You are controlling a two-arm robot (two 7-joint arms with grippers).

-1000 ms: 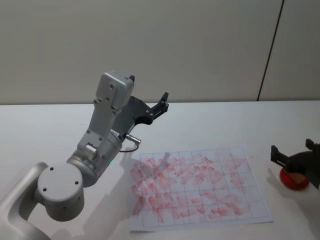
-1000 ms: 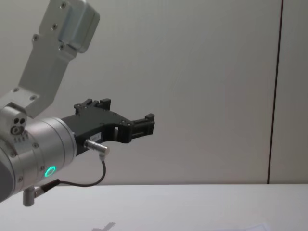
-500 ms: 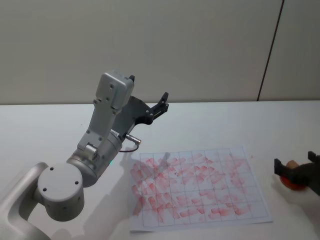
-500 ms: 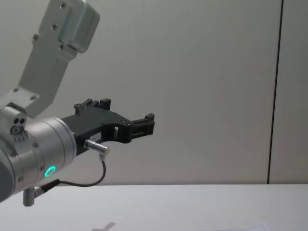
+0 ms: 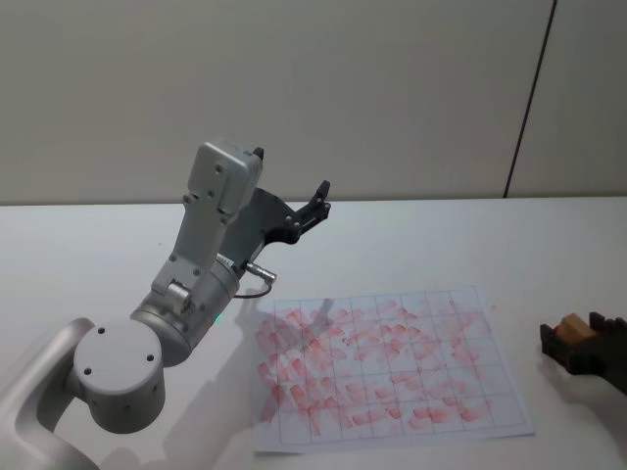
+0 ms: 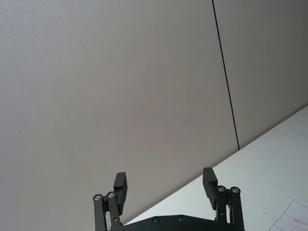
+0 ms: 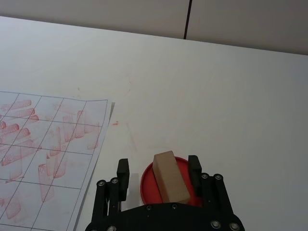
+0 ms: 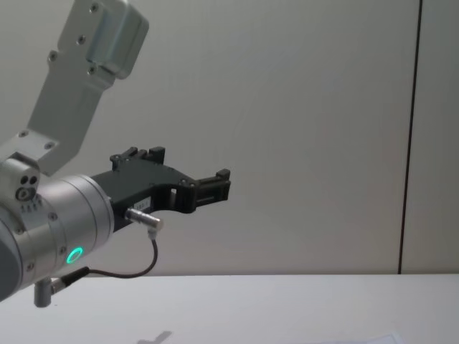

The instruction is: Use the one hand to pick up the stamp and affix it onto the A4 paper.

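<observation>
On the head camera I have the A4 paper (image 5: 392, 367) lying flat on the white bench (image 5: 411, 245), its printed grid covered in red stamp marks. Off the sheet's right edge, near its front corner, sits my right gripper (image 5: 583, 338), with the wooden stamp (image 5: 571, 327) showing between its black fingers. My left gripper (image 5: 290, 178) is held up in the air beyond the paper's far left corner, well apart from the sheet, on the raised silver left arm (image 5: 201, 274).

The left wrist camera looks out past the left gripper (image 6: 166, 185) at the wall. Its two fingers stand wide apart with nothing between them. A corner of the gridded paper (image 6: 296, 219) shows on the bench far below it.

The right wrist camera gives me the best look at the work. The right gripper (image 7: 159, 167) straddles the stamp (image 7: 169, 177), a plain tan wooden block standing on a round red ink pad (image 7: 146, 186). The jaws are spread: I see a clear gap between one finger and the block, and the other finger is just beside it. Pad and stamp are just beside the paper (image 7: 48, 139), off the sheet, on bare bench.

On the chest camera the left gripper (image 8: 183, 168) hangs high over the bench (image 8: 287, 308), parted and carrying nothing, well above the paper's level.
</observation>
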